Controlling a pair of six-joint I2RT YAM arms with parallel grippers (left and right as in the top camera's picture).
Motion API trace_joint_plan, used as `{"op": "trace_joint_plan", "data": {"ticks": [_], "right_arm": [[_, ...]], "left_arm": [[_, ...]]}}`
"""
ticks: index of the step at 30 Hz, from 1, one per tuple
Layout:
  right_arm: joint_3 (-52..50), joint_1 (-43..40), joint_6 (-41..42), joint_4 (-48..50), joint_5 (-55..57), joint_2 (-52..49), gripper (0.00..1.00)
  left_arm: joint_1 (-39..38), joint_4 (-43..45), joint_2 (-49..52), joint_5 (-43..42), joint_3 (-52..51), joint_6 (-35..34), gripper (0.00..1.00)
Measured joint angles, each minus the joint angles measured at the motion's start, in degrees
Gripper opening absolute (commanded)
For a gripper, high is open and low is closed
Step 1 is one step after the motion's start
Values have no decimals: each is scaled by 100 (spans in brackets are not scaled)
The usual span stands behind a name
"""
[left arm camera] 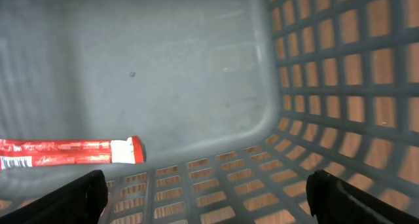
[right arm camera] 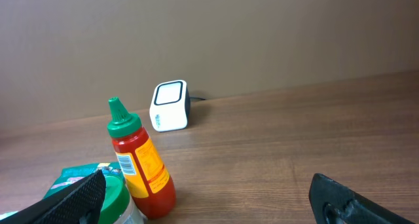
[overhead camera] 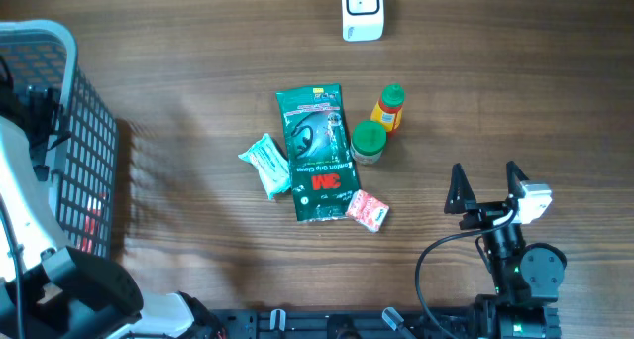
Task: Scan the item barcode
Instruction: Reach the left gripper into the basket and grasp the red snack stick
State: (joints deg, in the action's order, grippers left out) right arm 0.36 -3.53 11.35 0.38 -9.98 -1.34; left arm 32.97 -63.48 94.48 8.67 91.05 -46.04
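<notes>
Barcode scanner (overhead camera: pixel 362 10): small white box with rounded corners and a dark-framed window, upright at the far edge of the wooden table (overhead camera: pixel 198 52), well apart from the goods.

Mid-table cluster:
- 3M glove packet (overhead camera: pixel 317 153): flat, glossy green film, lying down.
- Sauce bottle (overhead camera: pixel 389 109): red plastic, green cone cap, yellow label with a barcode, upright just right of the packet.
- Green-lidded jar (overhead camera: pixel 368 142): round, beside the bottle.
- Teal tissue pack (overhead camera: pixel 267 164): soft wrap, at the packet's left edge.
- Small pink-red sachet (overhead camera: pixel 368 210): at the packet's lower right corner.

Left gripper (left arm camera: pixel 209 198): jaws spread wide, empty, over the grey plastic lattice basket (overhead camera: pixel 89 141), above a red stick packet (left arm camera: pixel 65 152) on its floor.

Right gripper (overhead camera: pixel 485 180): jaws spread wide, empty, right of the cluster.
</notes>
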Motion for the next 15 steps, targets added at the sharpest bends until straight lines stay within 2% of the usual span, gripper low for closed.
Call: {"op": "trace_joint_plan", "data": {"ticks": [2,5,10,15], "right_arm": [[0,0,0,0,2,0,100],[0,0,0,0,0,0,100],[0,0,0,0,0,0,100],[0,0,0,0,0,0,100]], "left_arm": [[33,-214,81,0,0,-227,100],[219,-804,144,13,-7,-944,100],[872,-1115,153,190,-374,-2754,100],[1281,-1062,164,249,-1102,-4098,100]]}}
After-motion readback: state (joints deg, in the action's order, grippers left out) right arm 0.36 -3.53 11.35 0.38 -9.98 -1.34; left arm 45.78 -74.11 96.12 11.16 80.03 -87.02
